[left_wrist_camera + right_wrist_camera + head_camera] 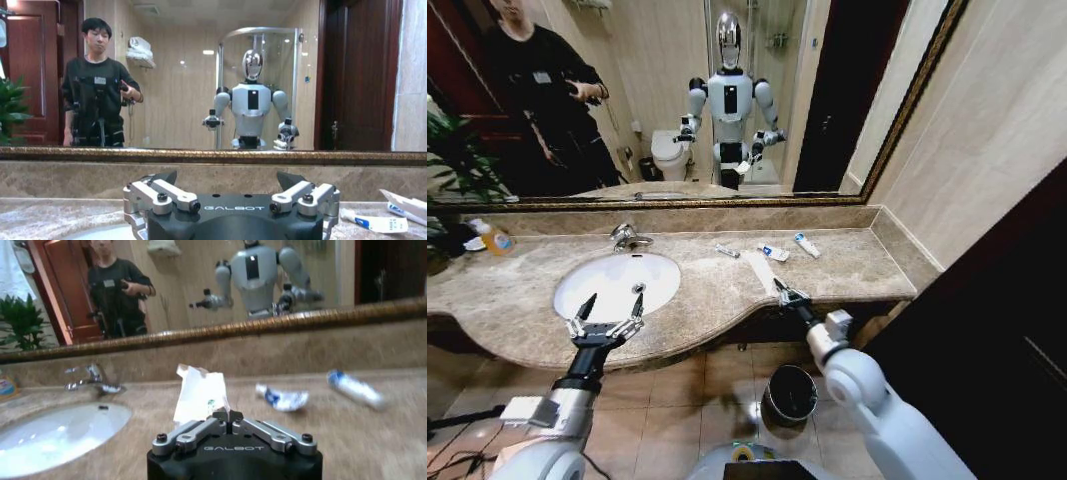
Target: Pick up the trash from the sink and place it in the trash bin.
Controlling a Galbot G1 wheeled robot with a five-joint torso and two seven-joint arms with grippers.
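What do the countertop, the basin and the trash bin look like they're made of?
Countertop: likely polished marble or a lookalike, beige and mottled. Basin: glossy white, probably ceramic. Trash bin: dark pail with a shiny, seemingly metal rim.

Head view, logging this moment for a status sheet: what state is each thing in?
Left claw: open, over the white oval sink.
Right claw: shut on the long white strip.
White-blue tubes: lying on the beige marble countertop.
Round dark trash bin: upright on the floor.
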